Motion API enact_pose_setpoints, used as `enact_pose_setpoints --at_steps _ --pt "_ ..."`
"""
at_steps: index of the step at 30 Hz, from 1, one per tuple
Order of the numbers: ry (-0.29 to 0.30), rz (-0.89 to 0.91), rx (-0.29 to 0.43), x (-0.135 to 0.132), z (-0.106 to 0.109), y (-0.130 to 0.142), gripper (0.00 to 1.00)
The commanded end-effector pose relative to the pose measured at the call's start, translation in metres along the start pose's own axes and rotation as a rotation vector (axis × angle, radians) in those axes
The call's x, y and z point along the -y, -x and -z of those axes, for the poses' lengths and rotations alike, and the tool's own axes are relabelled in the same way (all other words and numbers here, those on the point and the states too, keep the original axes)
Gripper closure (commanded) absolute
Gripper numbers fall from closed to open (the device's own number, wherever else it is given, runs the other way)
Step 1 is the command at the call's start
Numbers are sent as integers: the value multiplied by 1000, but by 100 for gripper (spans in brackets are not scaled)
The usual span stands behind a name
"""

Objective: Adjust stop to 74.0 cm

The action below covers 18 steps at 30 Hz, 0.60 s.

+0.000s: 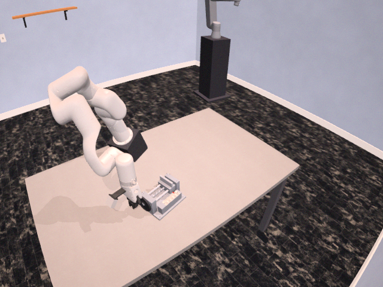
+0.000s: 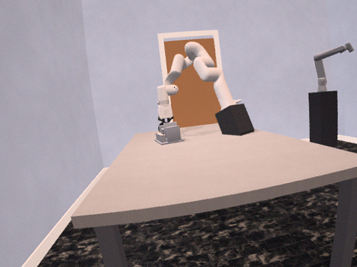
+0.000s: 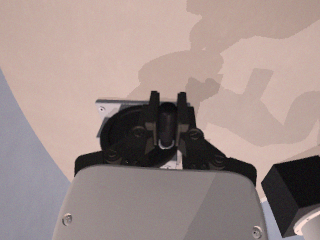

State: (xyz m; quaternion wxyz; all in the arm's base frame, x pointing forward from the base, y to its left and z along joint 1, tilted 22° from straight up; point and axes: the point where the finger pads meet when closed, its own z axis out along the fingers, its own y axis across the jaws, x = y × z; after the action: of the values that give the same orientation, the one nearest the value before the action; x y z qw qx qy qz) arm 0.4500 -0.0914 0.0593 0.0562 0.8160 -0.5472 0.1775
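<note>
The grey stop device stands on a flat base plate (image 1: pixel 160 216). Its black handwheel (image 1: pixel 145 204) (image 3: pixel 111 132) is at the end nearest the arm. My gripper (image 1: pixel 133 204) (image 3: pixel 168 103) is shut on the handwheel's dark handle (image 3: pixel 167 122), which stands between the two fingers, on the right of the wheel in the wrist view. The stop block (image 1: pixel 166 184) sits on the rods close to the far end plate. A pale scale (image 1: pixel 169 200) runs along the device's side, with a small red mark (image 1: pixel 173 192) near its far end. Its figures are too small to read.
The device stands on a beige table (image 1: pixel 216 160) (image 2: pixel 212 168). The arm's black base block (image 1: pixel 137 146) (image 2: pixel 234 121) (image 3: pixel 295 187) is at the table's back edge. A second grey arm stands on a black pedestal (image 1: pixel 213 67) (image 2: pixel 323 118) away from the table.
</note>
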Motion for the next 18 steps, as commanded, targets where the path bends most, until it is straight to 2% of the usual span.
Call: enact_pose_setpoints --at_steps 1,18 --pt "0 0 -1 -1 -3 0 94" --pt "0 0 -1 -2 -16 0 94"
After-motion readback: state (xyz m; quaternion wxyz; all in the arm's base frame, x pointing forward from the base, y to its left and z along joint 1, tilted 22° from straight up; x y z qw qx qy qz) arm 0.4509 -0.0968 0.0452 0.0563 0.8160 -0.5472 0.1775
